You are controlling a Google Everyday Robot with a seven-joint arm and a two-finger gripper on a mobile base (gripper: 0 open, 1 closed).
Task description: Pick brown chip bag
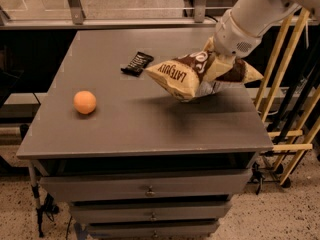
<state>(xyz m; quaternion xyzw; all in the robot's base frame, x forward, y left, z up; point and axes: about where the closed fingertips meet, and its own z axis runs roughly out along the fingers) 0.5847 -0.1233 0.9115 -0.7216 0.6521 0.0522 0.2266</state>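
One hand (219, 59) pinches the top of the brown chip bag (192, 76), which hangs just below it, clear of the table (150, 129). Left of the hand, near the bag's tip, lies a black snack bar wrapper (136, 63). Farther left and nearer the front sits an orange (85, 102).

pincer (218, 64) holds brown chip bag (182, 78) over table (150, 129) right; wrapper (136, 63) left, orange (85, 102) front-left.

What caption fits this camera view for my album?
Gripper holds the brown chip bag just above the table, with an orange nearby.
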